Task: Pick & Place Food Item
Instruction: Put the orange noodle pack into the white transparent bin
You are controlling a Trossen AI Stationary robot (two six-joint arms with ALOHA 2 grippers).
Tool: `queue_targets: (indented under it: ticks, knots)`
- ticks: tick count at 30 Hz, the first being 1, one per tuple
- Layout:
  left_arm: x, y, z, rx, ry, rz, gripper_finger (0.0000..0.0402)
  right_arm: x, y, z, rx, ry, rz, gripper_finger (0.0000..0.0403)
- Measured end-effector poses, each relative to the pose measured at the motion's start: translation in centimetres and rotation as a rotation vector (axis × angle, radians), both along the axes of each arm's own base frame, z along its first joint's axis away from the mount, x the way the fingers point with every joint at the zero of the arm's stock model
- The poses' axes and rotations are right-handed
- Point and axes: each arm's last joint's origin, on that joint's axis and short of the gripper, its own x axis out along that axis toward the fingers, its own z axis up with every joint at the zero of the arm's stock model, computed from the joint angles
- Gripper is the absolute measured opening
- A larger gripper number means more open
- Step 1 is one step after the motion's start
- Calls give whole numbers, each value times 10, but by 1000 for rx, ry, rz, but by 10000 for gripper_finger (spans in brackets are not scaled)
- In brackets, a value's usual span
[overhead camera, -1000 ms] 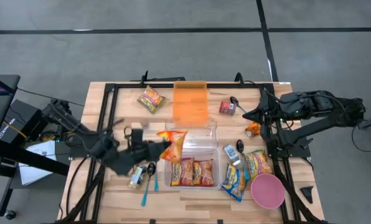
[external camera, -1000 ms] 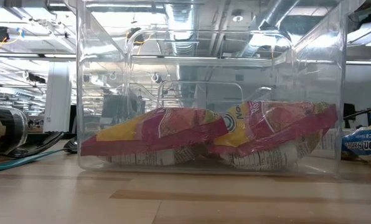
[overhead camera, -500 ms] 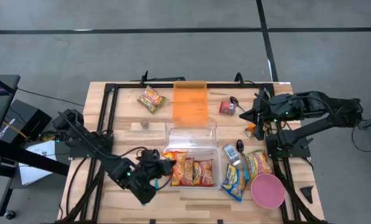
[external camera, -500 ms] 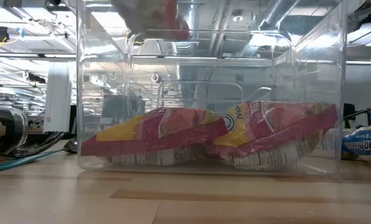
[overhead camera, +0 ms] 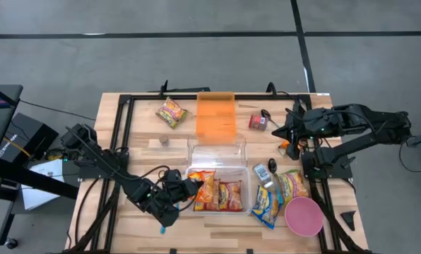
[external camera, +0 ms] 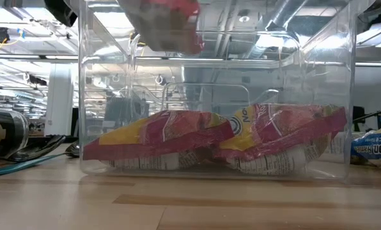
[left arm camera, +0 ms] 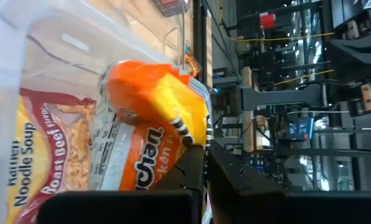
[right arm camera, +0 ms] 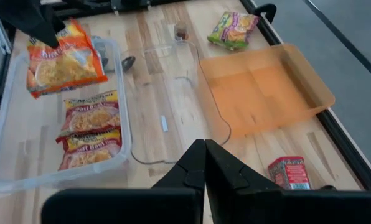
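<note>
A grey floor crossed by dark lines is surrounding the wooden counter (overhead camera: 136, 224), which is carrying a black frame along its edges.

The left arm is reaching low across the counter's near-left part, its left end effector (overhead camera: 184, 188) pointing toward the clear plastic bin (overhead camera: 233, 150). Its fingers are clamped tight on the corner of an orange noodle packet (left arm camera: 149, 140), a crinkled, glossy bag that is hanging over the bin's left end. In the low view this packet is showing only as a blurred red shape near the bin's top, its upper part cut off.

Inside the bin two red-and-yellow ramen packets (overhead camera: 220, 195) are lying flat side by side on the bottom, their printed film wrinkled.

The right arm is stretching along the counter's right side, folded back over its base, with the right end effector (overhead camera: 282, 131) closed on nothing and hovering near a small red can (overhead camera: 258, 122). Beyond the bin an orange translucent tray (overhead camera: 216, 117) is standing, and a green-and-yellow packet (overhead camera: 172, 112) is resting at the far left. A pink bowl (overhead camera: 303, 216) and more packets (overhead camera: 280, 190) are sitting at the near right. A blue-handled spoon (overhead camera: 164, 227) is partly hidden under the left arm.
</note>
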Motion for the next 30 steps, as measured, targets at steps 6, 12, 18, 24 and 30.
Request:
queue_targets:
  ticks: [6,12,18,24,30]
  knots:
    - [0,0,0,1,2,0,0,0,0,-1,-9,11,6,0]
    - [0,0,0,0,4,-3,0,0,0,-1,-13,12,10,0]
    - [3,-3,-7,-23,12,-16,0,0,0,-1,-14,12,10,0]
    - [4,-3,-8,-19,15,-15,0,0,0,0,-13,11,10,0]
    - [3,-4,-9,-14,19,-15,0,0,0,0,-15,10,8,0]
